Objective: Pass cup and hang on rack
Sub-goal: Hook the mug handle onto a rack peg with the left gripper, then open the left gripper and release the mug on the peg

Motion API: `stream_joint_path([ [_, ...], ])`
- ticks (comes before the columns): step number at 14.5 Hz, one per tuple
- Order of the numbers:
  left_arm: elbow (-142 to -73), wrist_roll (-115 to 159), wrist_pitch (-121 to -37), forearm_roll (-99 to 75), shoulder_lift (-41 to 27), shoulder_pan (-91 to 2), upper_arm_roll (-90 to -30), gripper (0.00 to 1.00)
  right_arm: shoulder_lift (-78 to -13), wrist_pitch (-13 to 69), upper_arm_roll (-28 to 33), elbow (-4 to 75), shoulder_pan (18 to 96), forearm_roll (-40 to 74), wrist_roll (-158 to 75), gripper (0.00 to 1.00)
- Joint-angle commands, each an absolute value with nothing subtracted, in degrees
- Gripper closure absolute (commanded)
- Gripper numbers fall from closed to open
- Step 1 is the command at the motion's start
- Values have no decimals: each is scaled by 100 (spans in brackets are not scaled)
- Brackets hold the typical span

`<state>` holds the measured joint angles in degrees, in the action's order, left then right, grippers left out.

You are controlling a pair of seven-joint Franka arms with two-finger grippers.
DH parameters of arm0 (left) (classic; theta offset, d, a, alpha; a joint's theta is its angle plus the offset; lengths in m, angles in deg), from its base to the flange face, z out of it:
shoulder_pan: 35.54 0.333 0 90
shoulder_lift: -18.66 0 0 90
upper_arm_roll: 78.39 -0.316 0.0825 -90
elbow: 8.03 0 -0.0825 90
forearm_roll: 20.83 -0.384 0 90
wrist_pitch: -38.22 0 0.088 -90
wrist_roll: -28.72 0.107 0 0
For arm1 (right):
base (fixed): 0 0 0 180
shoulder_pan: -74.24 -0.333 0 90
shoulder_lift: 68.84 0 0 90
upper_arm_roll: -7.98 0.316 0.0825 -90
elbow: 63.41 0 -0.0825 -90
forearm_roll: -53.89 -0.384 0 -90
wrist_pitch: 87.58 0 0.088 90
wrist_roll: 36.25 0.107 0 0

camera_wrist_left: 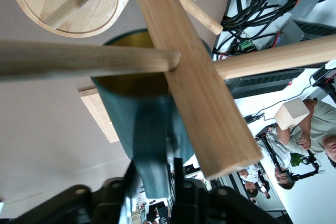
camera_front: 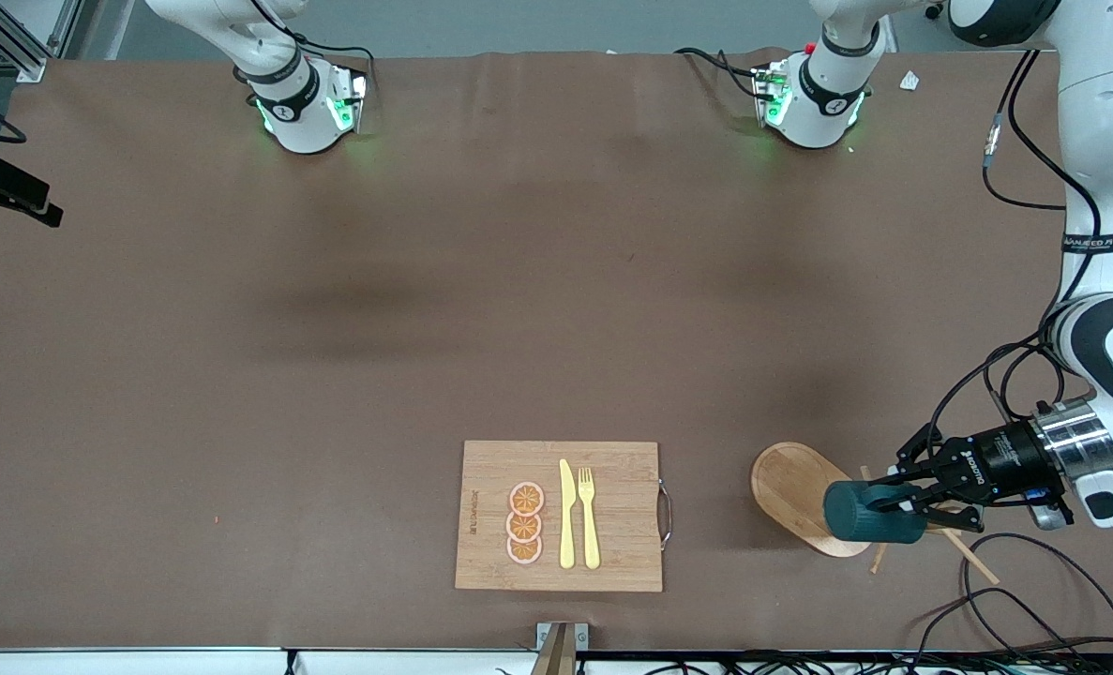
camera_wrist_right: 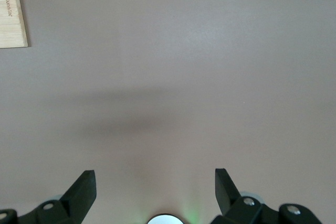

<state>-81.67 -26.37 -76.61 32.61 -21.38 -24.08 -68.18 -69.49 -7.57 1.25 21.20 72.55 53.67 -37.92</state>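
Fingers of the left gripper (camera_front: pixel 903 499) sit close on either side of the cup (camera_front: pixel 872 512), seemingly at its handle, though whether they clamp it or have slackened cannot be told. The cup lies on its side up at the rack (camera_front: pixel 804 495), its mouth turned away from the oval base. In the left wrist view a peg (camera_wrist_left: pixel 86 59) crosses the yellowish mouth of the cup (camera_wrist_left: pixel 144 121) and the post (camera_wrist_left: pixel 191 72) slants just beside it, so the cup appears threaded onto a peg.

Judging by this, the hang is the step in hand and nearly finished. The next move calls for letting go cleanly and drawing straight back along the forearm's line, so that neither cup nor rack is pulled over.

Reaching from its base, the left arm comes down at its own end of the table, wrist bent so the hand lies roughly level and points toward the rack.

Wide apart and empty, the jaws of the right gripper (camera_wrist_right: pixel 155 187) wait above bare table, far from the cutting board (camera_wrist_right: pixel 12 17).
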Motion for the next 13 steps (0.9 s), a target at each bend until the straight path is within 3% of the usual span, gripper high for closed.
stream_joint_path([
  [1,-8134,-2524,-7612,3392,-2142,-2367,-6785,0,-7086,-708,147,2255,7275,5362,-3809,0],
  [13,-8125,-2595,-7499,2822,-1641,-2446,-6715,0,-7095,-725,147,2264,7266,5362,-3809,0],
])
